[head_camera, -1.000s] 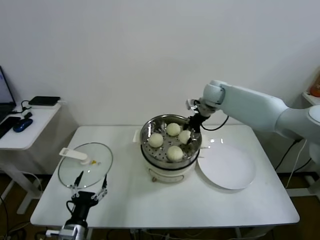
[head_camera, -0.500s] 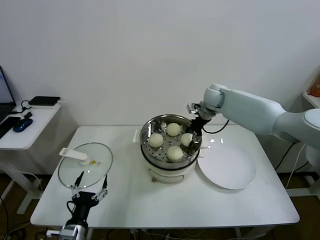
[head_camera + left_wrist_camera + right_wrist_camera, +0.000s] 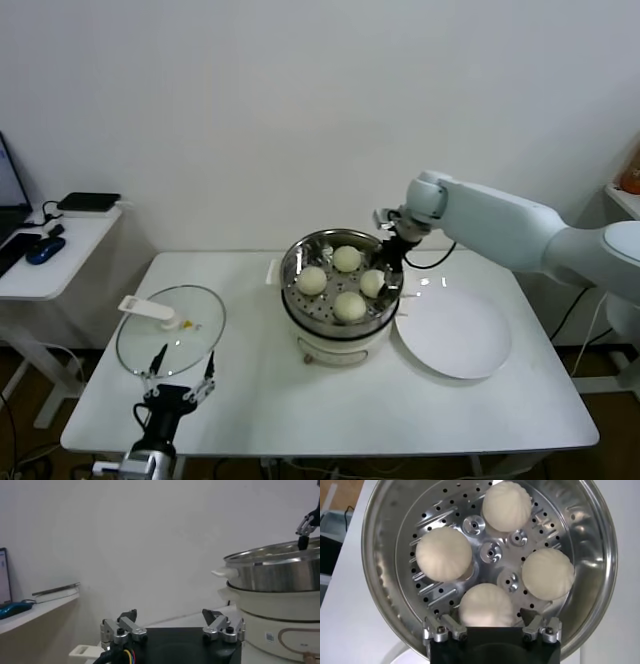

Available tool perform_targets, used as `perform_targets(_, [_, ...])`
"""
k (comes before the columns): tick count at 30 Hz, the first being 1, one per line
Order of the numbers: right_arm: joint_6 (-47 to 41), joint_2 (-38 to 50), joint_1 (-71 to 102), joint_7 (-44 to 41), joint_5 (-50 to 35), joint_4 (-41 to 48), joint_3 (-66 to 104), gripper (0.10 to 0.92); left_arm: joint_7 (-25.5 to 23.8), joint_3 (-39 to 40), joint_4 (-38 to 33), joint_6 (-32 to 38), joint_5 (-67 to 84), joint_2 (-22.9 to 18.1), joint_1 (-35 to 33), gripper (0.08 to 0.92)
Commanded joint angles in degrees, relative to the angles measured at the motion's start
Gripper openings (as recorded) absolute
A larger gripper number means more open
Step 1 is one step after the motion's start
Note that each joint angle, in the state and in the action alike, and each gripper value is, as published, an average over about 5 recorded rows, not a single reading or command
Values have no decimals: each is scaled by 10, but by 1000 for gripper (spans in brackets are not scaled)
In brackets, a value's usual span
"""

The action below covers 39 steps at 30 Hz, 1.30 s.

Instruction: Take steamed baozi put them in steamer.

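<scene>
Right wrist view looks straight down past the right gripper (image 3: pixel 491 630), whose two fingers (image 3: pixel 442 628) stand spread wide with nothing clamped between them. The nearest of the steamed baozi (image 3: pixel 486 605) lies in the gap between those fingers, just beyond the tips; whether the tips touch it cannot be told. Three more buns sit on the perforated tray floor of the steamer (image 3: pixel 385 555): one (image 3: pixel 443 553) to one side, one (image 3: pixel 548 573) to the other, and one (image 3: pixel 507 505) across the tray by the far wall. All four lie apart from one another around the tray's centre, domes up, with no long axis to speak of; faint pleats show on their tops.

In the head view the right gripper (image 3: pixel 388 265) hangs over the steamer's right rim (image 3: pixel 300 250), the arm reaching in from the right. The white plate (image 3: pixel 455 335) lies just beside the steamer on the right, bare. The glass lid (image 3: pixel 170 330) rests flat well to the left, near the table (image 3: pixel 300 400) edge.

The left gripper (image 3: pixel 178 392) sits low at the table's front-left, just in front of the lid, its fingers (image 3: pixel 120 629) apart and holding nothing.
</scene>
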<state>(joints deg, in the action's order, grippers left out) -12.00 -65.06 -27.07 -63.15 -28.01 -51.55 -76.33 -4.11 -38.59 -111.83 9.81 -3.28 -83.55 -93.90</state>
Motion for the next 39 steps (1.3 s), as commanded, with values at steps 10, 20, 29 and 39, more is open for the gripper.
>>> perform_targets(10, [1,-1,-42,-27,-36,14,-15,823,0,-1,-1,0,0,0,0,823])
perform_targets(20, [27,75,-125,3,-109,-53,-29,823,0,3,-7,-4,-4,-1,3,823])
perform_targets(29, [19,179,-64,80,-105,-151,106,823,0,9,-10,-3,-9,-3,3,823])
perform_targets(39, [16,334,174,226,-68,-291,392,823,0,18,-15,-1,-14,-8,0,823])
